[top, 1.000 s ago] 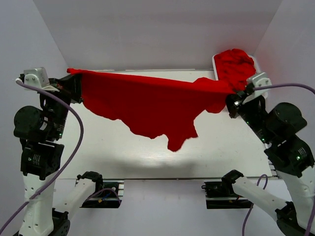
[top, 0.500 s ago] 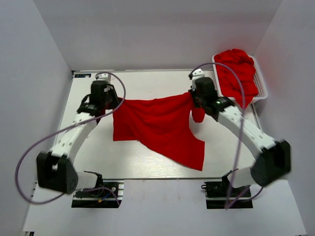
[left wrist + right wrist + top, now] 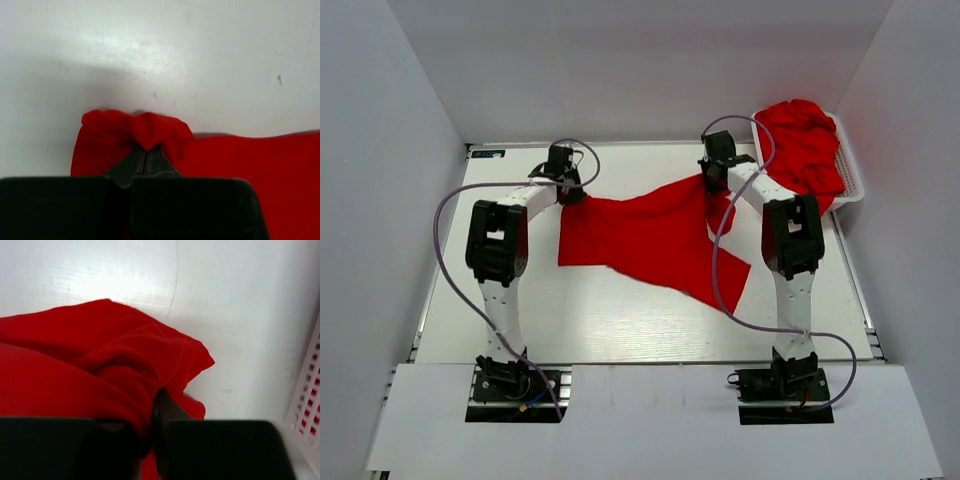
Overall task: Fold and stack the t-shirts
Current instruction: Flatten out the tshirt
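**Top external.** A fixed camera above and behind the two arm bases faces down and forward. It stands far enough back to take in the whole table (image 3: 620, 310), both arms, the spread t-shirt (image 3: 650, 235) and the basket (image 3: 853, 178) at the far right corner.

**Left wrist.** This camera rides on the left gripper (image 3: 146, 156) and looks along its fingers at the tabletop from close range.

**Right wrist.** This camera rides likewise on the right gripper (image 3: 156, 410), close to the cloth, with the basket wall at the frame's right edge.

**Overlap.** Each wrist view shares one far corner of the t-shirt with the top view, and the two corners are opposite ones.
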Motion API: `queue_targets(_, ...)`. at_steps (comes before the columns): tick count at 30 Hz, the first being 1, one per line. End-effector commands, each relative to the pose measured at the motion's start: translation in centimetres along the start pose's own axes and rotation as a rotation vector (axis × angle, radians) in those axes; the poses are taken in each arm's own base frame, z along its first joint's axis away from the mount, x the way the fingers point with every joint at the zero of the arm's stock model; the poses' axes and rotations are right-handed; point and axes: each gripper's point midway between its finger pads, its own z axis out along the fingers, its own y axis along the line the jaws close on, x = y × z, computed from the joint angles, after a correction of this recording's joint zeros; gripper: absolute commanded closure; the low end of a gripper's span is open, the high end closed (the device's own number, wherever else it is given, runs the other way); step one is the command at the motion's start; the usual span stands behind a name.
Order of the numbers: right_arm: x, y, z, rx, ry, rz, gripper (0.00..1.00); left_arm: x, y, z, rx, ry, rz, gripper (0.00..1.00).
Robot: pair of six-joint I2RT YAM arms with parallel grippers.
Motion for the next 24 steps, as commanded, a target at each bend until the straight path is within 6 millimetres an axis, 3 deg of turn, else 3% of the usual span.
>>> queue_targets(1,-3.5,-0.5,0.0,-0.013,-0.052,0.054,0.88,-3.5,-0.5,0.4,0.008,-0.043,-0.011,1.0)
queue_targets(2,-3.7,-0.9,0.4,-0.011,-0.053,0.063,0.72,-4.5,-0.9,0.5,0.015,-0.06,-0.003,1.0)
queue_targets(4,-3.7,-1.1,0.7,-0.006,-0.051,0.063,0.43,-4.3,-0.4,1.5,0.012,-0.038,-0.009,0.9)
queue_targets(5,-3.8,-1.6,0.7,-0.004,-0.051,0.07,0.1,-4.9,-0.8,1.2,0.026,-0.044,0.001,0.84)
queue_targets(6,-3.7,-1.8,0.6,0.0,-0.046,0.072,0.1,-4.9,-0.2,1.2,0.016,-0.036,-0.006,0.8)
queue_targets(8,-4.2,-2.3,-0.5,0.005,-0.053,0.085,0.1,-5.5,-1.0,0.6,0.053,-0.044,0.003,0.51)
queue_targets(9,-4.2,-2.5,-0.8,0.002,-0.049,0.093,0.1,-6.2,-1.2,0.1,0.061,-0.064,0.003,0.32)
queue_targets(10,-4.3,-2.5,-1.3,0.001,-0.053,0.101,0.1,-6.1,-1.4,-0.3,0.073,-0.062,0.013,0.01)
queue_targets(11,-4.9,-2.9,-2.8,0.005,-0.066,0.111,0.1,-6.7,-1.2,-0.7,0.079,-0.072,0.016,0.01)
queue_targets(13,-4.3,-2.8,-3.4,-0.002,-0.051,0.113,0.1,-7.4,-1.4,-2.4,0.083,-0.083,0.025,0.01)
queue_targets(14,-5.1,-3.1,-5.4,-0.004,-0.076,0.132,0.1,-7.5,-1.4,-3.1,0.083,-0.083,0.025,0.01)
queue_targets(16,-3.7,-3.0,-5.8,-0.012,-0.045,0.141,0.1,-7.8,-1.5,-5.0,0.084,-0.086,0.036,0.01)
queue_targets(17,-3.9,-3.5,-7.5,-0.01,-0.056,0.161,0.1,-8.1,-1.5,-5.9,0.085,-0.092,0.045,0.01)
queue_targets(18,-3.5,-3.4,-7.8,-0.011,-0.045,0.17,0.1,-7.7,-1.6,-6.4,0.096,-0.081,0.061,0.01)
queue_targets(22,0.5,-2.9,-9.5,-0.058,0.066,0.19,0.1,-6.2,-2.7,-9.6,0.129,-0.061,0.119,0.01)
queue_targets(23,0.1,-2.9,-10.9,-0.068,0.045,0.211,0.1,-5.4,-3.6,-10.8,0.178,-0.048,0.128,0.01)
queue_targets(24,1.6,-2.6,-10.9,-0.08,0.077,0.219,0.1,-5.9,-4.6,-11.9,0.212,-0.073,0.152,0.01)
